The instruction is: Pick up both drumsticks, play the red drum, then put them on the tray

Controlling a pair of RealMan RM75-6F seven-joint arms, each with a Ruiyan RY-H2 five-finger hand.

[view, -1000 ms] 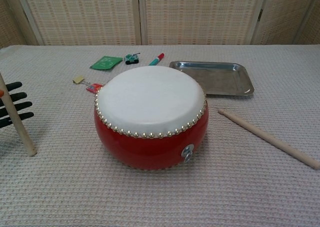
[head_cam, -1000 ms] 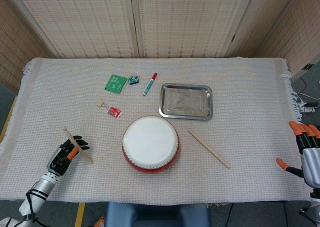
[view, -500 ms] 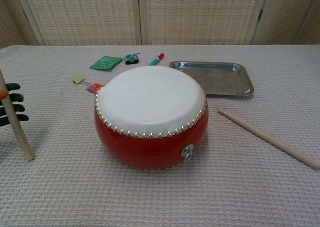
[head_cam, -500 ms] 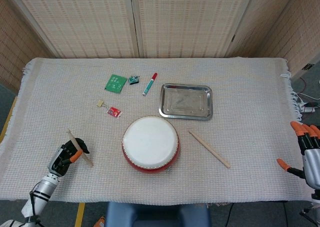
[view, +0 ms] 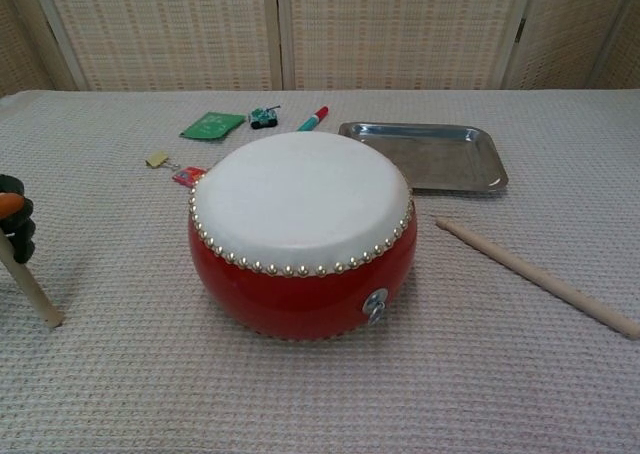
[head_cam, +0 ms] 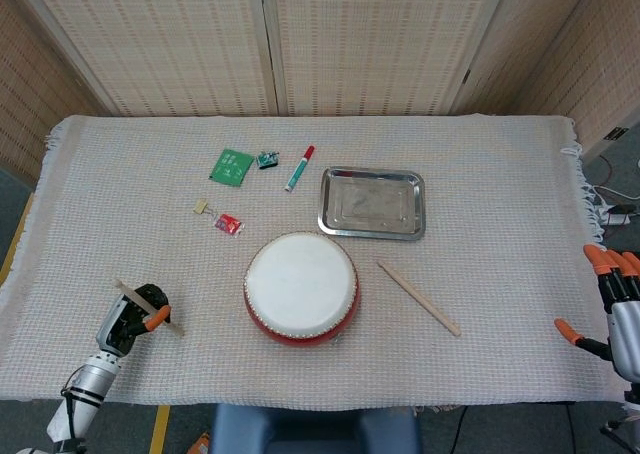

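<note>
Left hand (head_cam: pixel 130 319) closed around the first drumstick (head_cam: pixel 150 307), near the front-left corner of the table; over the preceding second the fingers have curled from a loose, spread contact into a full grip, and the hand has drawn back toward the table edge. In the chest view the stick's lower tip (view: pixel 48 317) sits at or just above the cloth; contact cannot be judged. The grasp therefore appears secured, though the lift is at most barely begun.

The held stick's long axis runs across the hand, one end projecting up and away to the hand's outer side, the other toward the red drum (head_cam: pixel 300 287).

Right hand (head_cam: pixel 618 306) open and empty, fingers apart, at the table's right edge. The second drumstick (head_cam: pixel 418 297) lies flat well inboard of it, between that hand and the drum, its long axis diagonal, the far end pointing toward the tray (head_cam: pixel 372 203). It remains to be picked up.
</note>
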